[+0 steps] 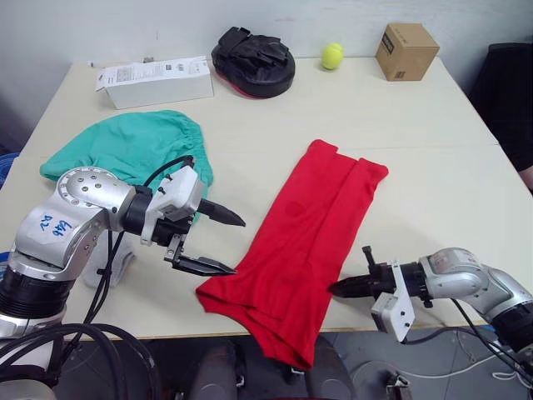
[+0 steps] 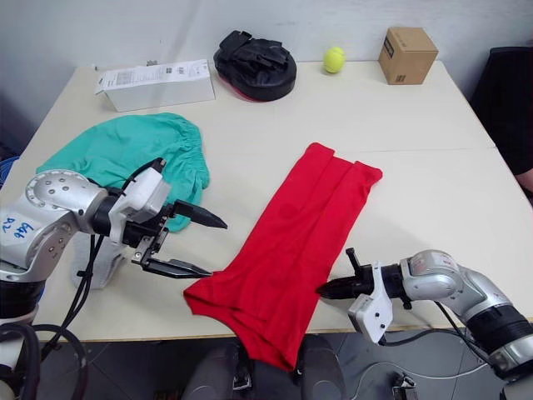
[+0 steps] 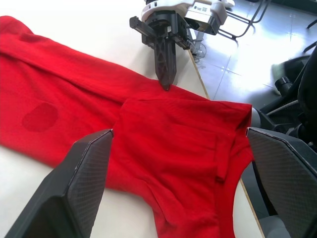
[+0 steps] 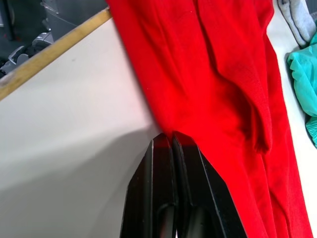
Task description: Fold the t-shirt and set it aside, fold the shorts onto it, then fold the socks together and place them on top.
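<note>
We see the t-shirt [image 1: 310, 242] folded lengthwise mid-frame, its lower end overhanging the surface [image 1: 433, 167]; left gripper [image 1: 218, 243] jaws spread beside it, right gripper [image 1: 335, 289] jaws pressed together, touching its edge.

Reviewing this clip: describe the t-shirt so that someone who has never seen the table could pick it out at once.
On the pale table, look at the near middle, between the open left gripper and the shut right gripper. The t-shirt is the long bright red strip lying diagonally, its lower end hanging over the front edge. The teal-green shorts lie further left.
</note>
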You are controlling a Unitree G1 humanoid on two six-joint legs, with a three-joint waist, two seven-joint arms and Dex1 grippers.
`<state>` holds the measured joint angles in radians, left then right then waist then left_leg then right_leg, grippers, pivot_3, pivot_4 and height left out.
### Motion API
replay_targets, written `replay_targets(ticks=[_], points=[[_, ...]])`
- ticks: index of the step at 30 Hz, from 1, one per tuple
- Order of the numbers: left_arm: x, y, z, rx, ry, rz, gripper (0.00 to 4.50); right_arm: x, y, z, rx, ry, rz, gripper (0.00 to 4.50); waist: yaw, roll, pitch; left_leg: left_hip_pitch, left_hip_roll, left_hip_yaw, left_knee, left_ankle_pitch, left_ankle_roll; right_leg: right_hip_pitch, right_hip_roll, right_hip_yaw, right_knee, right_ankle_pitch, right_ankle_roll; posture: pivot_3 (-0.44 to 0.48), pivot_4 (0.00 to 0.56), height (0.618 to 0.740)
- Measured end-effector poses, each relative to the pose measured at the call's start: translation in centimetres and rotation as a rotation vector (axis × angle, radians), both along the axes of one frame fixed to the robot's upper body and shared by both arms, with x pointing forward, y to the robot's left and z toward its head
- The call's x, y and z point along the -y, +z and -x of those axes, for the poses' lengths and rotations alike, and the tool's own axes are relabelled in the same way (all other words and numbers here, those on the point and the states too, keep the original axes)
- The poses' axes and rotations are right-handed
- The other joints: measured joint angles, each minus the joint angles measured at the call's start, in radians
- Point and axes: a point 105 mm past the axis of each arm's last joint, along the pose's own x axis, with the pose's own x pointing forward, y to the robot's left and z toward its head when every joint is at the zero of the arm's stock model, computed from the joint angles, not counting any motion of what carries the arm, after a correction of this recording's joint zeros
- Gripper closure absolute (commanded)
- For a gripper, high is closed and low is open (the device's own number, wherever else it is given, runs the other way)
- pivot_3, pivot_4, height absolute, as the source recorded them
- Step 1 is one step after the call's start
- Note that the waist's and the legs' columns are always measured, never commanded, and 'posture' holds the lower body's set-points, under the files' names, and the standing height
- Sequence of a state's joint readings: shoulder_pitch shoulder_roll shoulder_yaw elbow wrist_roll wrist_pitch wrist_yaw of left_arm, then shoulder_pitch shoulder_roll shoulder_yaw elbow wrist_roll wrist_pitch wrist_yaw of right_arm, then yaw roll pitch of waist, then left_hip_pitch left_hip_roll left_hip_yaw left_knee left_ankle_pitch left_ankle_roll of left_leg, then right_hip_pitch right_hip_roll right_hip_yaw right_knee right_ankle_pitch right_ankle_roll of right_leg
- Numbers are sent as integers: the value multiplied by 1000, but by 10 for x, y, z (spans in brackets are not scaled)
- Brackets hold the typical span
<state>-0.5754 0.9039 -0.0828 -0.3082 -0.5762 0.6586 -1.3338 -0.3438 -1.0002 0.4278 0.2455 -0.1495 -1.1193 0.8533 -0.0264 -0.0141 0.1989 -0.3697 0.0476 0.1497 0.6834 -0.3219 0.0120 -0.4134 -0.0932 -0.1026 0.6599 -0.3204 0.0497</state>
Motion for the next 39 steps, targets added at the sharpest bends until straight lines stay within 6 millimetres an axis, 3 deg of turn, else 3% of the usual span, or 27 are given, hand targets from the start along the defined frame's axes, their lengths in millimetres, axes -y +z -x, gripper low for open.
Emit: replay_targets(ticks=[8, 15, 20, 25, 29, 32, 39], points=[[-1, -2, -1, 20, 2, -4, 0, 49, 12, -13, 46, -19, 171, 4464, 0, 0, 0, 0, 0, 0, 0, 0, 1, 1, 0, -1, 0, 0, 0, 0, 150, 740], [0, -5, -7, 22, 31, 9, 0, 53, 10, -5, 25, 42, 186, 4464, 0, 0, 0, 0, 0, 0, 0, 0, 1, 1, 0, 0, 0, 0, 0, 0, 150, 740], [4, -7, -45, -97, 192, 105, 0, 57, 9, -4, 22, 40, 188, 4464, 9, 0, 0, 0, 0, -1, 2, 0, 1, 2, -1, -1, 0, 0, 0, 0, 150, 740], [28, -6, -103, -226, 318, 188, 0, 57, 9, -5, 32, 48, 193, 4464, 23, -1, 0, 0, -1, -1, 3, 0, 2, 2, 0, -2, 0, 0, 1, 0, 150, 740], [52, -18, -142, -357, 429, 198, 0, 55, 9, -6, 36, 48, 187, 4464, 22, -2, 0, 0, 0, 0, 3, 0, 2, 2, 1, -3, 0, 0, 1, 0, 150, 740], [63, -31, -157, -419, 513, 181, 0, 50, 10, -8, 39, 45, 178, 4464, 11, -3, 1, 0, 0, 1, 1, 0, 2, 1, 1, -3, 0, 1, 1, 0, 150, 740], [87, -48, -164, -466, 575, 188, 0, 43, 9, -6, 43, 28, 158, 4464, 1, -4, 1, 0, 0, 0, 1, 0, 1, 1, 0, -4, 0, 1, 1, 0, 150, 740]])
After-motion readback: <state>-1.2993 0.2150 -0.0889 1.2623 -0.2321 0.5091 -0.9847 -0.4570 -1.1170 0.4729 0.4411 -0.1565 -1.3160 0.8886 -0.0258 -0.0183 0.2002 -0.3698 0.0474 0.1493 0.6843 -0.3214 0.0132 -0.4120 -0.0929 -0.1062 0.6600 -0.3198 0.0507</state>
